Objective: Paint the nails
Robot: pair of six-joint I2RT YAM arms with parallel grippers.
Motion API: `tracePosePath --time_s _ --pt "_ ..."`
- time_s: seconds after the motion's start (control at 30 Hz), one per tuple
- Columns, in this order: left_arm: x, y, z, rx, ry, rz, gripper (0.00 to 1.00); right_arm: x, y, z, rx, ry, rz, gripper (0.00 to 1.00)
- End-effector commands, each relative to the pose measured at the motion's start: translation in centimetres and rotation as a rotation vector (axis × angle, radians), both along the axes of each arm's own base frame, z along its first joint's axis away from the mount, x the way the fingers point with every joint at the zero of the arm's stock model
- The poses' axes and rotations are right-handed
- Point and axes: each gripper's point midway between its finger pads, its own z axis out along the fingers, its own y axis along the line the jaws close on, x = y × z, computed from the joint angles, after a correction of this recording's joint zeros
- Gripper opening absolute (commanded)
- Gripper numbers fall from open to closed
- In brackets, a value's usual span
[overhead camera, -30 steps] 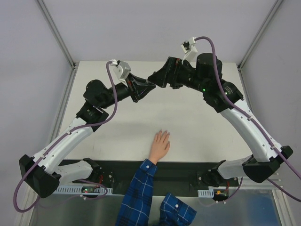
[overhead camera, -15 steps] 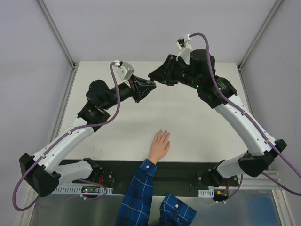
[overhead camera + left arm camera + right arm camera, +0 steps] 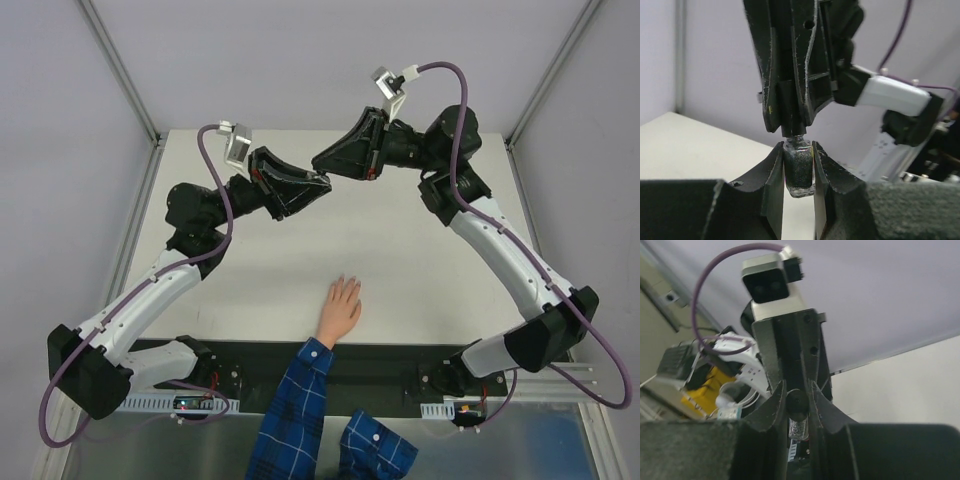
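Note:
A light-skinned hand with a blue plaid sleeve lies flat on the table, fingers pointing away. Its nails are tiny pale tips, barely visible. High above the table's far half the two grippers meet tip to tip. My left gripper is shut on a small glass bottle of dark glitter polish. My right gripper is shut on the bottle's black cap, and the glass shows just below the cap. Both grippers are well beyond the hand.
The pale table is flanked by metal frame posts and grey walls. A black base rail runs along the near edge, with the person's sleeve crossing it. Purple cables loop over both wrists.
My right gripper has closed on the bottle's cap. Both wrists have risen and tilted, carrying the bottle slightly up and back. The hand has stayed still.

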Motion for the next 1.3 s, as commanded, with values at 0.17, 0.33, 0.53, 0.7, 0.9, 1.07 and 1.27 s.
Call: tracePosePath --time_s 0.17,0.33,0.53,0.7,0.9,1.07,1.27 --pt "-3.2 0.0 1.3 0.039 -0.175 -0.110 0.00 -1.5 -0.5 0.7 0.060 0.027 0.134 0.34" --pt "1.0 0.6 0.7 0.114 -0.199 0.130 0.00 -0.3 -1.7 0.2 0.008 0.066 -0.114 0.82" --pt "4.1 0.6 0.3 0.160 -0.204 0.261 0.00 2.0 -3.4 -0.4 -0.085 0.160 -0.408 1.00" --pt "5.3 0.1 0.6 0.156 -0.195 0.319 0.00 3.3 -3.3 -1.0 -0.186 0.197 -0.566 0.88" --pt "5.7 -0.5 1.2 0.143 -0.193 0.320 0.00 4.0 -2.7 -0.2 -0.172 0.198 -0.587 0.78" --pt "5.6 -0.8 1.3 0.133 -0.185 0.307 0.00 4.2 -2.2 -0.2 -0.169 0.202 -0.579 0.66" --pt "4.5 -1.1 1.9 0.094 -0.180 0.248 0.00 4.6 -1.9 -0.2 -0.164 0.196 -0.573 0.32"
